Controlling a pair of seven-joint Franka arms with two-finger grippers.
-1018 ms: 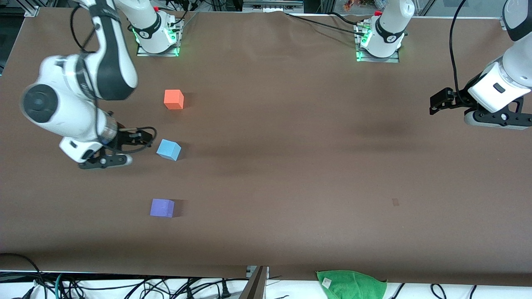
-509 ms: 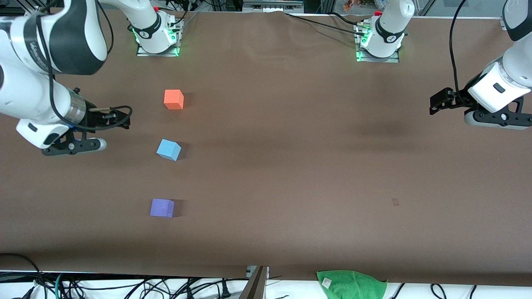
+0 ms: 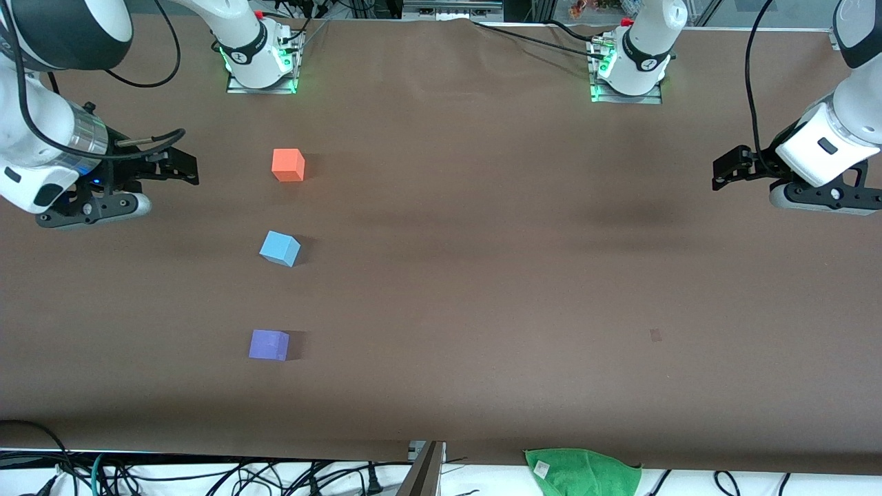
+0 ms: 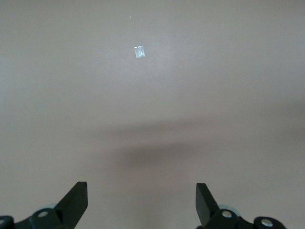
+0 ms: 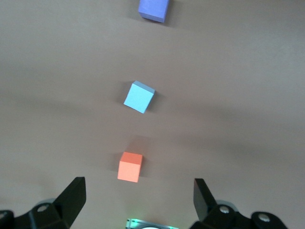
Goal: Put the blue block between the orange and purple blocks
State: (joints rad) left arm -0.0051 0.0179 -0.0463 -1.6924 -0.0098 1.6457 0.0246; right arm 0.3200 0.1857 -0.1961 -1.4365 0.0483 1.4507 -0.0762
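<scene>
1. Blue block (image 3: 280, 248) rests on the brown table (image 3: 482, 275), toward the right arm's end. It sits between the orange block (image 3: 288, 164) and the purple block (image 3: 269, 344), roughly in line with both and touching neither

2. Orange block is the farthest of the three from the front camera; purple block is the nearest. Blue block is turned slightly relative to the other two, corners off-square

3. Right wrist view confirms the row: purple block (image 5: 154, 9), blue block (image 5: 139, 97), orange block (image 5: 130, 167), clear gaps between them

4. Right gripper (image 3: 180, 166) hangs in the air over bare table at the right arm's end, beside the orange block and well apart from it. Fingers spread wide, nothing between them; both fingertips (image 5: 74, 193) show at the edge of its wrist view

5. Left gripper (image 3: 723, 172) hovers over bare table at the left arm's end, well apart from all three blocks. Fingers apart, empty; the arm waits. Its wrist view shows only table surface and a small pale mark (image 4: 139, 51)

6. Green cloth (image 3: 582, 472) lies at the table edge nearest the front camera
</scene>
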